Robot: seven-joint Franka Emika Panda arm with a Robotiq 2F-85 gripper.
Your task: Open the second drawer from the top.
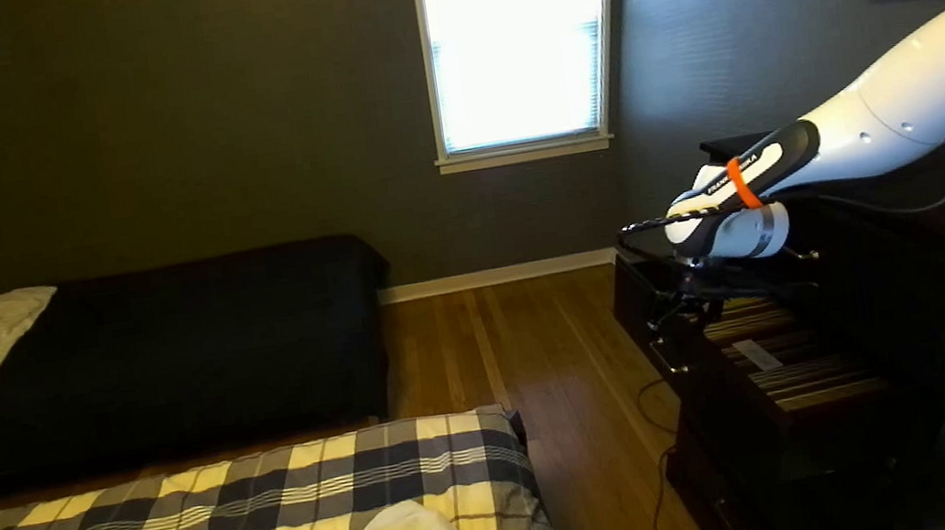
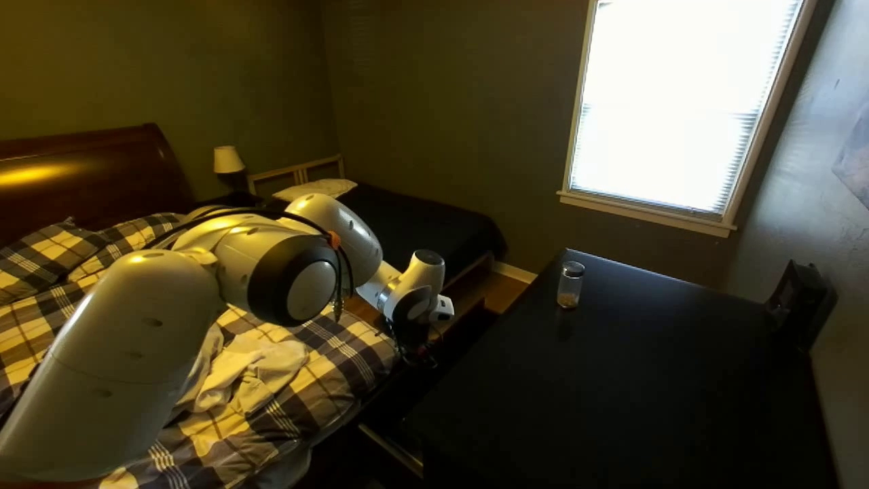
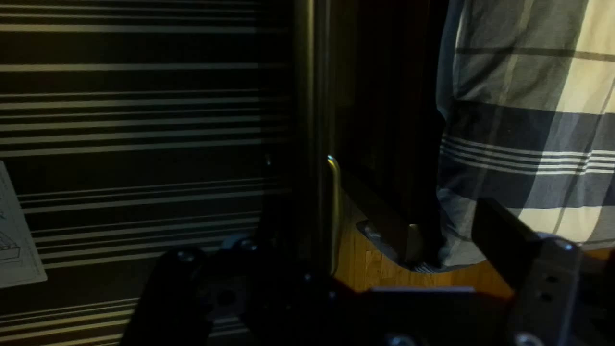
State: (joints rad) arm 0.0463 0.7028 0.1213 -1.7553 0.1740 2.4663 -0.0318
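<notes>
The drawer sticks well out of the dresser, and its striped bottom shows, with a paper on it. In an exterior view a small shiny pull shows higher up, so I think the top drawer is shut and this is the second one down. I can't tell if the drawer can come out more, so I can't say how far along the job is.

The fingers are wide apart. In the wrist view one looks to be over the inside of the drawer, and one is past its front, toward the checked bed. They don't seem to hold anything. It is too dark to tell if they touch the drawer.

The drawer is wide and looks like hard wood, so it should be stiff and not easy to break. It may feel a bit heavy and drag. The best place to take hold is the handle, a thin, smooth bar that looks like metal. It may be slippery, so the fingers should go right around it and pull straight. Hooking the front's top edge from inside could work too. Tugging hard at one end could make it twist and stick.
</notes>
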